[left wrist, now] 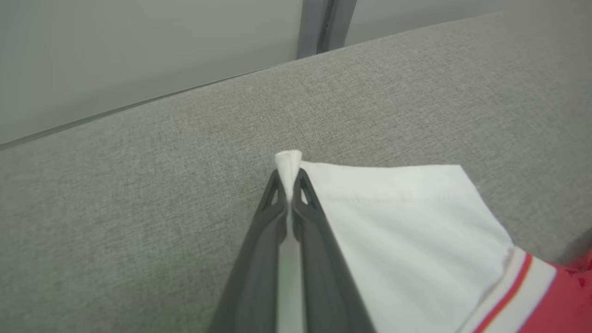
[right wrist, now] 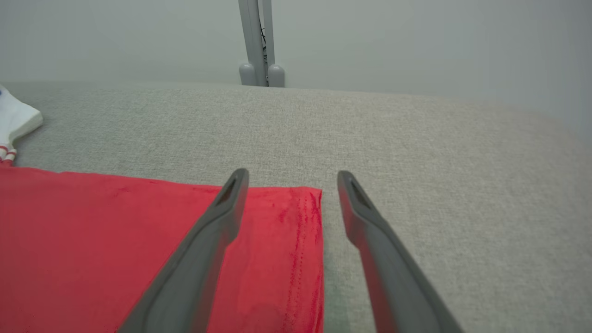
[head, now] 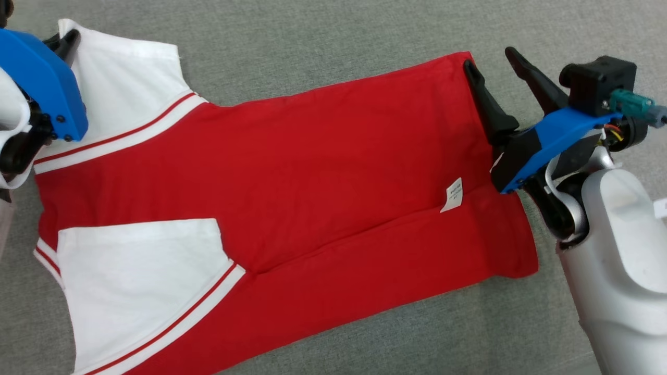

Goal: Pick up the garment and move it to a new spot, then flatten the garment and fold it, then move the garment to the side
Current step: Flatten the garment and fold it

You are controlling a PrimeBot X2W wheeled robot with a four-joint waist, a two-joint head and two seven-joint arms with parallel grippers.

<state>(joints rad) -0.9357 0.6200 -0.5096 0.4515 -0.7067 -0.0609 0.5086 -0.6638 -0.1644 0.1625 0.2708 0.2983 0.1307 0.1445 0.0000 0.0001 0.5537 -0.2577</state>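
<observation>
The left gripper (left wrist: 289,178) is pinching the white sleeve (left wrist: 407,222) while the right gripper (right wrist: 289,180), wide open, is straddling the red hem (right wrist: 296,240) to fold.

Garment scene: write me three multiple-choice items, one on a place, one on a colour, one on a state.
1. The right gripper is at: A the garment's red hem corner; B a white pocket; C a box.
2. The garment's body is: A blue; B red; C green.
3. The left gripper is: A wide open; B shut on the white sleeve; C shut on nothing.
Answers: 1 A, its open jaws straddle the hem edge; 2 B, red cloth between white sleeves; 3 B, white fabric pokes from the closed jaws.
</observation>
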